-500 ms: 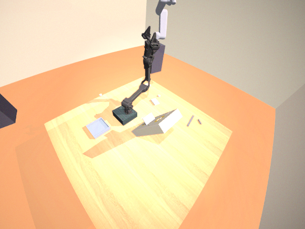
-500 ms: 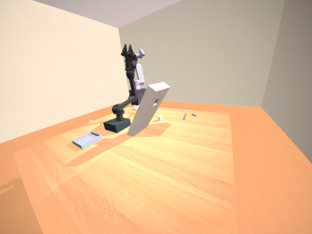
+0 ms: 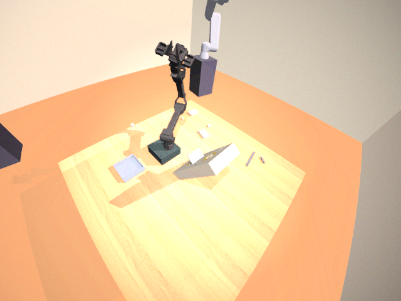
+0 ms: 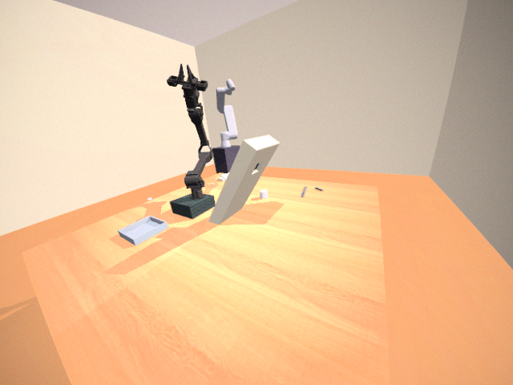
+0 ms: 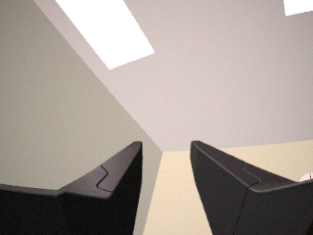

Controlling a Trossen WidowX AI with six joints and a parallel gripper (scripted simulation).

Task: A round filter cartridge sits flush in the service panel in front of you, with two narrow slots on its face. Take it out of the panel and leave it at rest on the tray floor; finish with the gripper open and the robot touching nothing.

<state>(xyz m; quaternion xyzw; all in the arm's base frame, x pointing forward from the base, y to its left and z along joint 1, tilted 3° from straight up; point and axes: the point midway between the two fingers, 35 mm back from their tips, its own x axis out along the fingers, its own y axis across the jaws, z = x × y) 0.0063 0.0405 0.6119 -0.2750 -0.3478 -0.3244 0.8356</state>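
Note:
My gripper (image 3: 175,44) (image 4: 184,66) (image 5: 166,149) is raised high above its base and points upward. Its fingers are partly apart with nothing between them. The service panel (image 3: 225,158) (image 4: 236,184) is a pale slanted block beside the base, far below the gripper. Its face is seen at a steep angle in the top view, with small yellow marks; the round cartridge and its slots cannot be made out. The exterior view shows the panel's back and side. The blue-grey tray (image 3: 128,167) (image 4: 143,230) lies on the other side of the base and looks empty.
A white plate (image 3: 195,156) stands out at the panel's face. White pads (image 3: 193,112) (image 3: 203,133) lie behind the arm. A white cylinder (image 4: 264,194), a thin bar (image 3: 250,158) (image 4: 304,191) and a short dark rod (image 3: 262,159) (image 4: 319,188) lie beyond the panel. A pale second arm (image 3: 214,32) (image 4: 229,119) stands behind.

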